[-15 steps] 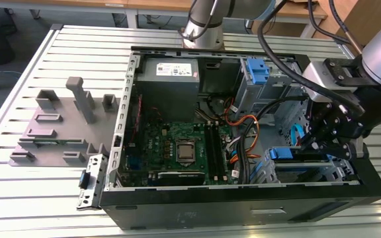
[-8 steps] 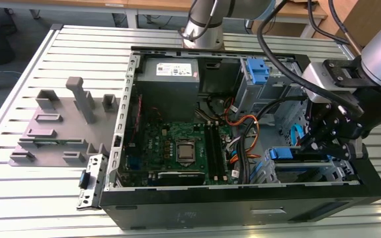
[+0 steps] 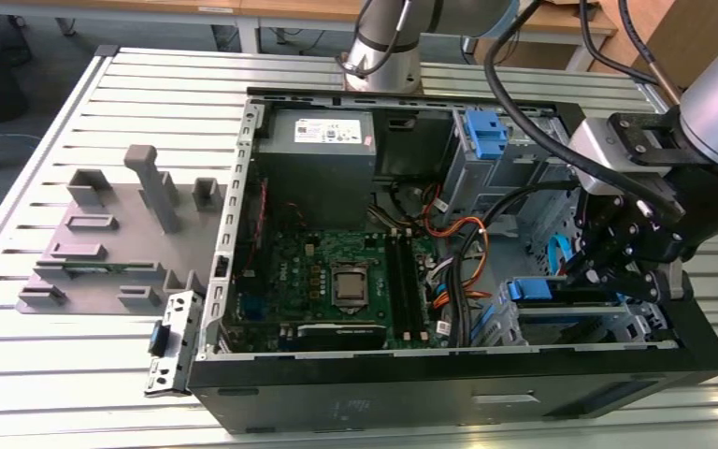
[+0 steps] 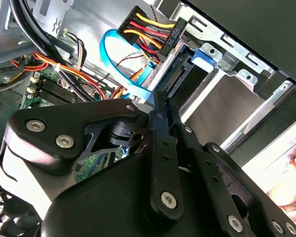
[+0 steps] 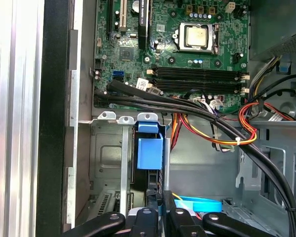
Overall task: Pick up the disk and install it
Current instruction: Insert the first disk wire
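First wrist view, fingers (image 5: 156, 210) closed together, against the disk (image 5: 150, 153) seated in bay.

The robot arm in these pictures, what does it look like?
The arm is a silver-grey tube with rounded joints, and black cables loop along it. Its gripper is matt black, built of flat linked bars held by silver screws.

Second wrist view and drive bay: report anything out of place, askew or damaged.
Nothing looks broken or spilled. One oddity: a person's fingers show close by the end effector. The disk stands on edge in its bay, blue bracket straight, with a loose blue cable looping beside it.
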Controlling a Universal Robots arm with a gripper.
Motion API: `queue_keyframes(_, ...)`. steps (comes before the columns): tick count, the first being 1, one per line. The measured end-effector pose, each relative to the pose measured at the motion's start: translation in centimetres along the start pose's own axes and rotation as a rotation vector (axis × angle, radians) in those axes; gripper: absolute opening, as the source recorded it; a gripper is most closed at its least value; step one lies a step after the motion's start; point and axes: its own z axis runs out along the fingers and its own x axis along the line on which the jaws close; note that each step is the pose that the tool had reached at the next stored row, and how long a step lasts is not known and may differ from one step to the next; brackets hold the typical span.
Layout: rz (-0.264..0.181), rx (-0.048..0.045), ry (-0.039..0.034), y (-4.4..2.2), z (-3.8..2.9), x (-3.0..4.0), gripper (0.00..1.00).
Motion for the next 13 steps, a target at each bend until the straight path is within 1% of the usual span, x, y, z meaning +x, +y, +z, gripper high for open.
queue_keyframes(7,0.000,0.0000,0.0000,0.00,-0.01,0.16,0.16)
queue_keyframes(13,0.000,0.0000,0.0002,0.00,0.18,0.18,0.16)
